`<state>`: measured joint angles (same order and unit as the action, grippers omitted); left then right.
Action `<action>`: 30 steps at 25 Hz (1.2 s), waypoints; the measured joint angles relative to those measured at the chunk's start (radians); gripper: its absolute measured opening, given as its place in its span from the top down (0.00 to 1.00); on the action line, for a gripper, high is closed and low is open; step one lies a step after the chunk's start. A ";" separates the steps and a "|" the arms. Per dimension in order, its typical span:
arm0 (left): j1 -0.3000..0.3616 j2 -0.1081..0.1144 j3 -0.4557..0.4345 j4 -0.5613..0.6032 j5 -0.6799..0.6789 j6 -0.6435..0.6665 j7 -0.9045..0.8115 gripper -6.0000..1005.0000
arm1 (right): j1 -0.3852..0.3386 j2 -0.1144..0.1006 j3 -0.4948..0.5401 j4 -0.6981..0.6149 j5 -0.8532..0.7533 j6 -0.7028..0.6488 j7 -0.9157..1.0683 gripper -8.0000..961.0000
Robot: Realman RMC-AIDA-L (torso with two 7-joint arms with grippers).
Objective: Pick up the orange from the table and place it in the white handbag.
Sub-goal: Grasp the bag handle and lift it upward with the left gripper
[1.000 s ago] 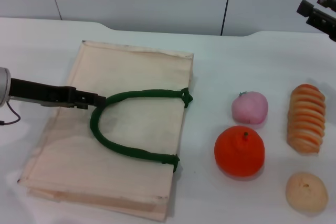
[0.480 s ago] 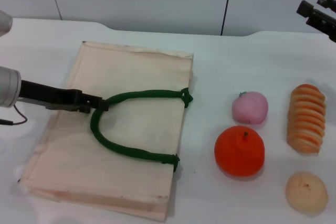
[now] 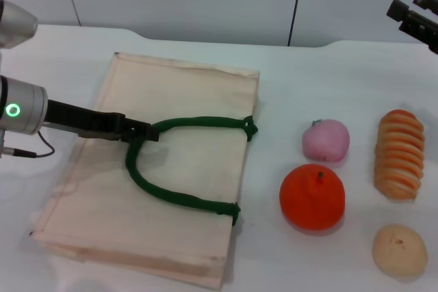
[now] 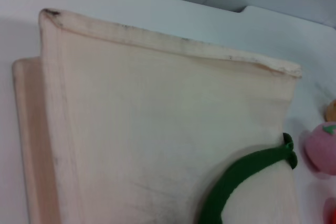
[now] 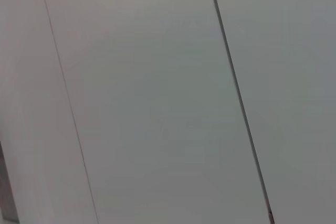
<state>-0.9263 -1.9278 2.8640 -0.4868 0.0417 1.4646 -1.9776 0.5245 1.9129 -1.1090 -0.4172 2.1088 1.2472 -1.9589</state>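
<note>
Nearest the robot: tan bun [image 3: 400,250] sitting at the table's [image 3: 287,73] right front corner area. Just beyond it, the orange [image 3: 312,197] resting on the table, right of the white handbag [image 3: 185,169], apart from it, untouched. Pink fruit [image 3: 326,140] lying just behind the orange; sliced loaf [image 3: 398,154] lying to their right. Handbag lying flat on the left half. Left gripper [image 3: 142,132] reaching in from the left over the bag, fingers clamping the green handle [image 3: 198,123] at its bend. Far right: right gripper [image 3: 415,17] hanging above the table's back edge, well clear; its fingers open.
</note>
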 joint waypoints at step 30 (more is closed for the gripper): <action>0.007 0.000 -0.002 0.019 -0.157 0.074 0.047 0.29 | -0.003 0.003 0.025 0.000 -0.004 0.003 0.000 0.17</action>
<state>-0.9190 -1.9280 2.8624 -0.4677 -0.1153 1.5389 -1.9301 0.5217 1.9161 -1.0845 -0.4172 2.1047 1.2500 -1.9589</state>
